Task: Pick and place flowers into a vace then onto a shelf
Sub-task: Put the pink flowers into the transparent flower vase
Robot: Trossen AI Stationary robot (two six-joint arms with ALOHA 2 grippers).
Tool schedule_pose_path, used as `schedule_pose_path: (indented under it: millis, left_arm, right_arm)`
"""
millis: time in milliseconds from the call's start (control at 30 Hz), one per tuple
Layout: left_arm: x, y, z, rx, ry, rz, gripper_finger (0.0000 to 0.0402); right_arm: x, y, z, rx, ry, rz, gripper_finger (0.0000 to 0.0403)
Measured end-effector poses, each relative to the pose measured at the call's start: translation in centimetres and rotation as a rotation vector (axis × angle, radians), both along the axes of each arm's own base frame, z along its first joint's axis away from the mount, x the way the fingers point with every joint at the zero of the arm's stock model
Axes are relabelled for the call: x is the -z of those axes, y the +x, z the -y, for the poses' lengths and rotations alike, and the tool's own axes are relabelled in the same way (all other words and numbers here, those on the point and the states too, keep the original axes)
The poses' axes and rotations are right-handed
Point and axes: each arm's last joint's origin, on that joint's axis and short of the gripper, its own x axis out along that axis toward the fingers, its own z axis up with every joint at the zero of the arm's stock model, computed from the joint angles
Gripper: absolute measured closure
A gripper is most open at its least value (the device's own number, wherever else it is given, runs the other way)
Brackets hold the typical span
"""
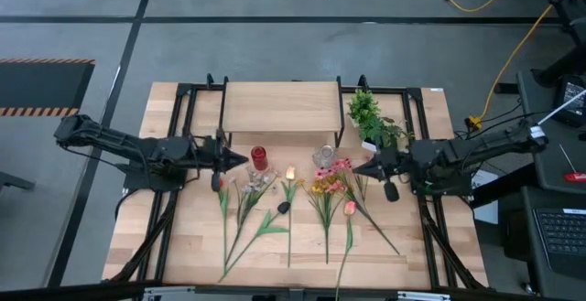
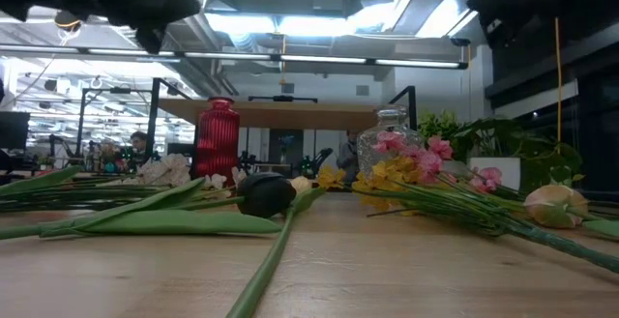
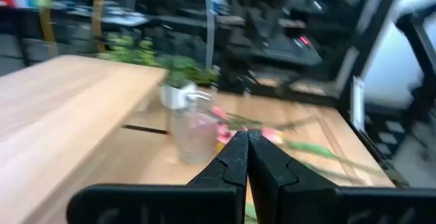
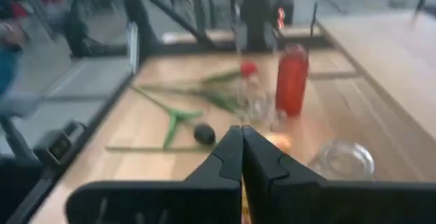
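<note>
Several loose flowers [image 1: 325,191] lie flat on the tabletop between my arms, blooms toward the far side and stems toward the near edge. A red vase [image 1: 259,158] and a clear glass vase [image 1: 323,156] stand upright just in front of the shelf [image 1: 282,107], a low wooden board at the far middle. My left gripper [image 1: 245,159] hovers shut and empty to the left of the red vase, with the clear vase [image 3: 193,132] ahead of it. My right gripper [image 1: 355,166] hovers shut and empty to the right of the clear vase, above the pink blooms, facing the red vase [image 4: 291,80].
A bushy green plant in a white pot [image 1: 374,118] stands right of the shelf, close to my right arm. Black frame rails [image 1: 183,109] run along both sides of the table. A dark bloom [image 1: 284,208] lies among the stems. Bare wood [image 1: 403,264] shows near the front edge.
</note>
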Motion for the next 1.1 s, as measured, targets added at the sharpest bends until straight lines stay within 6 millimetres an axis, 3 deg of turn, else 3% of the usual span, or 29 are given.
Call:
schedule_pose_path:
  millis: [200, 433, 633, 900, 1100]
  left_arm:
    - [1.2, 1.5, 0.5, 0.072, 0.079, -0.111, 0.0398]
    - [2.2, 2.2, 0.8, 0.085, 0.115, -0.172, 0.0398]
    - [2.2, 2.5, 1.0, 0.092, 0.126, -0.16, 0.0398]
    - [2.0, 2.7, 1.0, 0.09, 0.149, -0.135, 0.0398]
    - [2.0, 2.7, 0.8, 0.028, 0.158, -0.136, 0.0398]
  right_arm:
    - [0.1, 1.1, -1.8, 0.119, 0.009, -0.25, 0.04]
    - [-0.1, 1.5, -4.2, 0.119, 0.107, -0.383, 0.0401]
    - [-0.5, 1.7, -5.8, 0.208, 0.09, -0.5, 0.0401]
    - [-0.4, 1.5, -7.4, 0.355, 0.222, -0.676, 0.0401]
    - [0.0, 0.8, -7.6, 0.439, 0.182, -0.784, 0.04]
